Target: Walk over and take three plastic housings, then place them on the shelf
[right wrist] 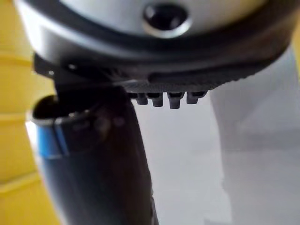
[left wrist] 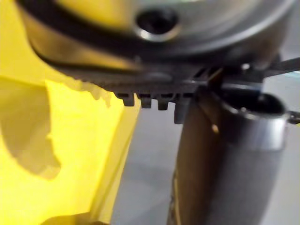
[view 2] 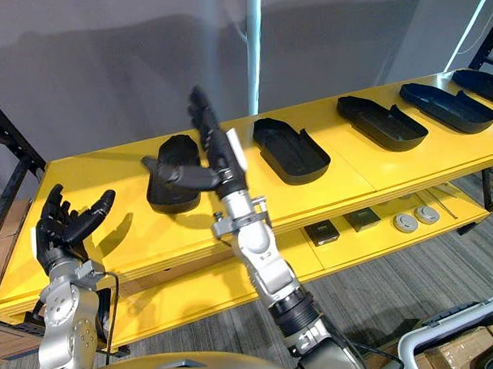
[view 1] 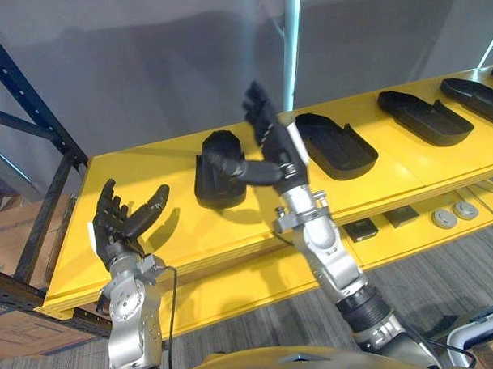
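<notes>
Nearest in, the left hand (view 1: 122, 219) hangs low by the shelf's front edge, palm inward, fingers loosely spread, nothing in it; the right hand (view 1: 276, 147) stands higher, fingers straight, thumb stuck out sideways, empty too. The leftmost plastic housing (view 1: 214, 194) lies on the yellow shelf (view 1: 149, 168) just behind that thumb; whether the thumb touches it, I can't tell. More housings (view 1: 336, 145) lie in a row to its right, apart from each other. With both hands bare, this reads as the taking step; the next move calls for the left hand to reach that housing. The right eye view catches a further housing (view 2: 482, 83) at the far end; the left eye view brings in the blue rack post (view 1: 25, 95).
</notes>
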